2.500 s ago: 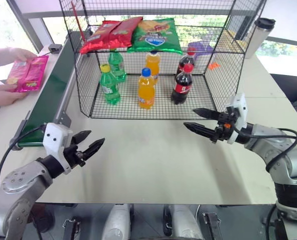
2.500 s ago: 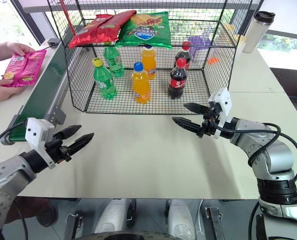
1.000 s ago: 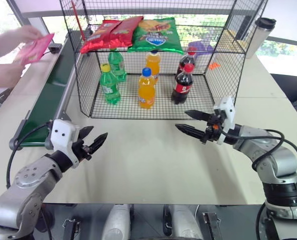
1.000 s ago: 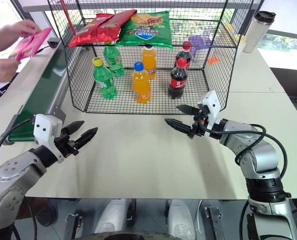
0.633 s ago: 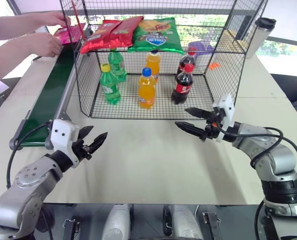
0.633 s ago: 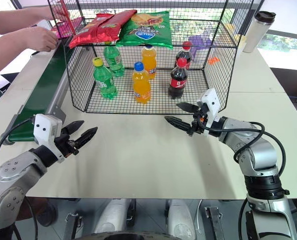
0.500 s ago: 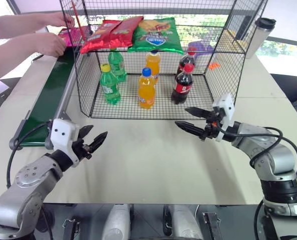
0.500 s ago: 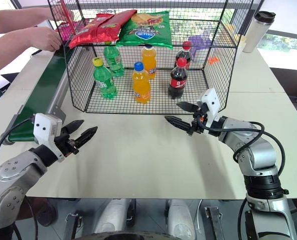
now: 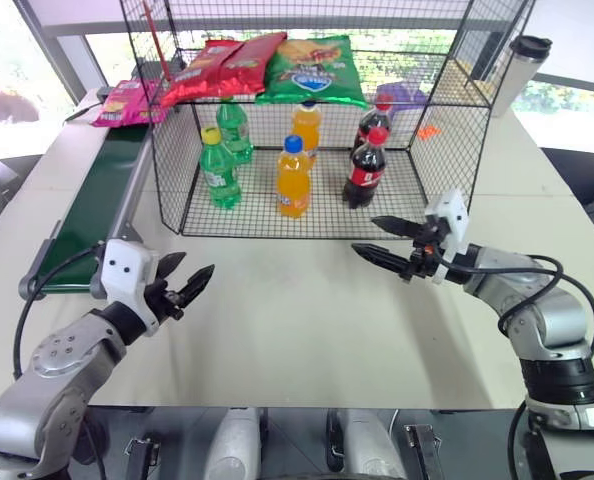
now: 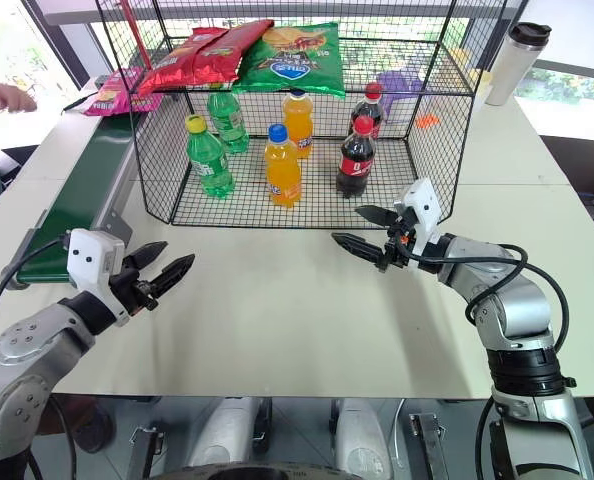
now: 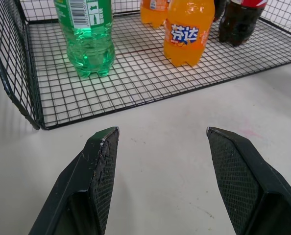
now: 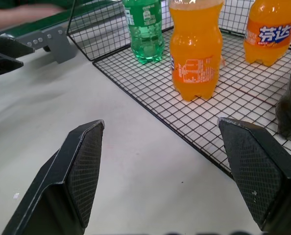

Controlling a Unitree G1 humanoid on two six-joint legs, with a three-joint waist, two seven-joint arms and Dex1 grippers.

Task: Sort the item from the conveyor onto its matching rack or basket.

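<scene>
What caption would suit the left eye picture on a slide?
Pink crisp bag waits at the conveyor's far end beside the wire rack; both open hands, left and right, hover empty.

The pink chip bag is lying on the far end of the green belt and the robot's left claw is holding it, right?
Not quite. The pink chip bag does lie at the far end of the green belt, but the left claw is not holding it. The left eye view shows that claw open and empty, near the belt's close end, far from the bag.

Head stereo pair looks down over the table (image 9: 307,330); both wrist cameras face the wire cage (image 11: 135,83) closely.
</scene>
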